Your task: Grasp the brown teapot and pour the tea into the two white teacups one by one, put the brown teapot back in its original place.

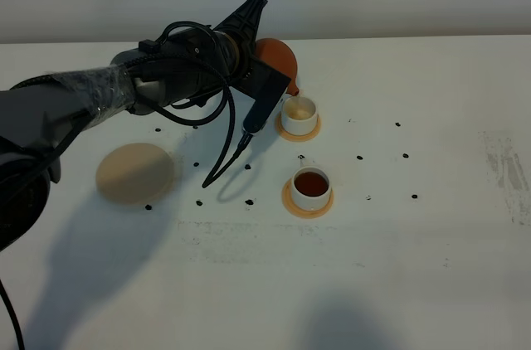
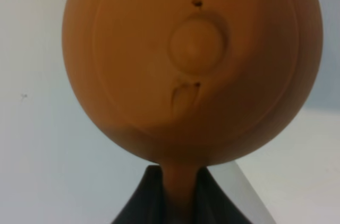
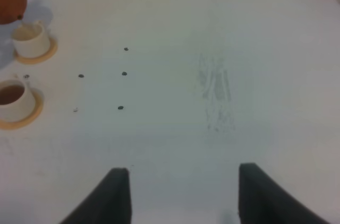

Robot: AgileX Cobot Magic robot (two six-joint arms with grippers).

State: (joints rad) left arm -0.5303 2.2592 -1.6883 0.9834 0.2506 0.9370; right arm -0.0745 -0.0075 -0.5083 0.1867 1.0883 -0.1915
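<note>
With the 6 o'clock cup [image 1: 311, 187] filled, the teapot [image 1: 278, 60], gripped in the left claw [image 2: 179, 192], is tipped over the 12 o'clock cup [image 1: 299, 113]; next, it must be levelled and returned to the 9 o'clock coaster [image 1: 135, 172].

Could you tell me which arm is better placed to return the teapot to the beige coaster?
Left. The left claw holds the teapot by its handle, tilted over the far cup, and the beige coaster lies on that side. The right claw is open and empty on the other side.
</note>
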